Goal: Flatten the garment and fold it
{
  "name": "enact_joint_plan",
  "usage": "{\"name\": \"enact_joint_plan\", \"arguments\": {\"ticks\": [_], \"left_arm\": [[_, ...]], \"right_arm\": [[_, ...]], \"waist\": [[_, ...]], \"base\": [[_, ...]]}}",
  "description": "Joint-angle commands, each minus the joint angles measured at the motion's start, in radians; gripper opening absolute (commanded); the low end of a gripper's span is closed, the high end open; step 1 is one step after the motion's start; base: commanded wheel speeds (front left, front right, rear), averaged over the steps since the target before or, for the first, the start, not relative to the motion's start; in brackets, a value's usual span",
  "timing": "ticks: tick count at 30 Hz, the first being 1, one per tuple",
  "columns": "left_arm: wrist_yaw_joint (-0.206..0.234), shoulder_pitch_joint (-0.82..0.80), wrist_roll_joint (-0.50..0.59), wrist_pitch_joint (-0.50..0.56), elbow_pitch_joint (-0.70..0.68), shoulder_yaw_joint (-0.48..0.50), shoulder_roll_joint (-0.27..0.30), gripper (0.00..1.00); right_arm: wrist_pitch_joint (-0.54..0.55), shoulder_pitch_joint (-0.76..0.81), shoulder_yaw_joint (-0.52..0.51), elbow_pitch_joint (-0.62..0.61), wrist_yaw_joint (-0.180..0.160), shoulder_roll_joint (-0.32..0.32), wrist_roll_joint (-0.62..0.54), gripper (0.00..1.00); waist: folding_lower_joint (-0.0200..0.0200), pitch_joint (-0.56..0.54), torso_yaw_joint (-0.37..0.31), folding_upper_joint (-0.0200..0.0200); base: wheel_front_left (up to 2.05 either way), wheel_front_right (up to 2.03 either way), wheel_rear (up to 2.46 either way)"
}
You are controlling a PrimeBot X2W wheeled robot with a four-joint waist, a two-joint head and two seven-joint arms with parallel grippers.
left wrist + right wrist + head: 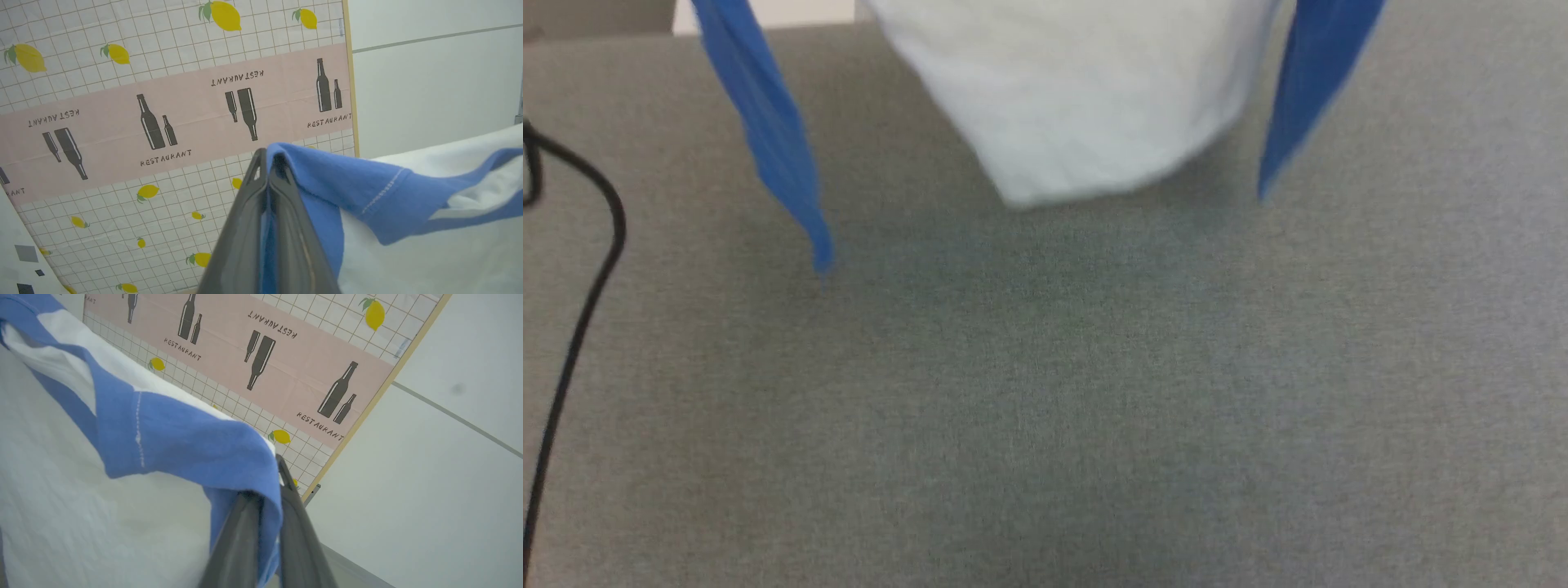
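Garment [1078, 106] hangs over your grey tabletop [1045, 408], with the white body at top middle of the head view and a blue sleeve [768, 139] dangling on each side. It's blurred, so you can't tell if the hem touches the table. Your left gripper [269, 163] has its jaws pressed together, pinching blue shoulder cloth. Your right gripper [269, 486] pinches the other blue shoulder the same way. A black cable [588, 269] loops at the table's left. A lemon-and-bottle printed sheet [122, 122] and a white wall [429, 81] are behind.

Top of the garment [1086, 106] blurred and cut off by the picture edge, black cable [580, 327] cut off at left, right pincer [267, 486] tips partly under cloth
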Motion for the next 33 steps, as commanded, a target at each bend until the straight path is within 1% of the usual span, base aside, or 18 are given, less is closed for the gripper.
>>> {"name": "enact_joint_plan", "arguments": {"ticks": [1, 4, 7, 8, 13, 18, 22, 26, 30, 33], "left_arm": [[0.009, -0.05, 0.025, -0.024, 0.027, -0.001, -0.009, 0.0], [0.016, -0.128, 0.065, -0.087, 0.092, -0.003, -0.02, 0.0], [0.028, -0.186, 0.1, -0.182, 0.152, 0.0, -0.035, 0.0], [0.038, -0.215, 0.12, -0.282, 0.197, 0.005, -0.051, 0.0], [0.032, -0.192, 0.136, -0.443, 0.247, -0.001, -0.065, 0.0], [-0.002, -0.12, 0.124, -0.531, 0.258, -0.015, -0.058, 0.0], [-0.032, -0.032, 0.121, -0.565, 0.203, -0.038, -0.033, 0.0], [-0.042, 0.099, 0.11, -0.56, 0.094, -0.058, 0.004, 0.0], [-0.024, 0.288, 0.076, -0.523, -0.04, -0.068, 0.042, 0.0], [-0.001, 0.445, 0.04, -0.485, -0.136, -0.077, 0.065, 0.0]], "right_arm": [[-0.022, -0.051, 0.007, 0.03, -0.002, 0.009, -0.026, 0.0], [-0.075, -0.14, 0.033, 0.1, -0.002, 0.013, -0.08, 0.0], [-0.142, -0.222, 0.087, 0.172, -0.002, -0.007, -0.154, 0.0], [-0.203, -0.274, 0.117, 0.237, -0.002, -0.022, -0.199, 0.0], [-0.304, -0.285, 0.142, 0.331, -0.002, -0.028, -0.246, 0.0], [-0.367, -0.225, 0.182, 0.372, -0.002, -0.035, -0.221, 0.0], [-0.399, -0.152, 0.216, 0.329, -0.002, -0.062, -0.153, 0.0], [-0.393, -0.037, 0.231, 0.206, -0.002, -0.119, -0.072, 0.0], [-0.348, 0.139, 0.202, 0.052, -0.002, -0.183, -0.007, 0.0], [-0.298, 0.299, 0.153, -0.061, -0.002, -0.222, 0.023, 0.0]], "waist": [[0.0, 0.165, 0.012, 0.0], [0.0, 0.224, 0.02, 0.0], [0.0, 0.27, 0.032, 0.0], [0.0, 0.309, 0.046, 0.0], [0.0, 0.376, 0.064, 0.0], [0.0, 0.42, 0.071, 0.0], [0.0, 0.424, 0.072, 0.0], [0.0, 0.406, 0.069, 0.0], [0.0, 0.358, 0.064, 0.0], [0.0, 0.318, 0.062, 0.0]], "base": [[0.0, 0.0, 0.0], [0.0, 0.0, 0.0], [0.0, 0.0, 0.0], [0.0, 0.0, 0.0], [0.0, 0.0, 0.0], [0.0, 0.0, 0.0], [0.0, 0.0, 0.0], [0.0, 0.0, 0.0], [0.0, 0.0, 0.0], [0.0, 0.0, 0.0]]}}
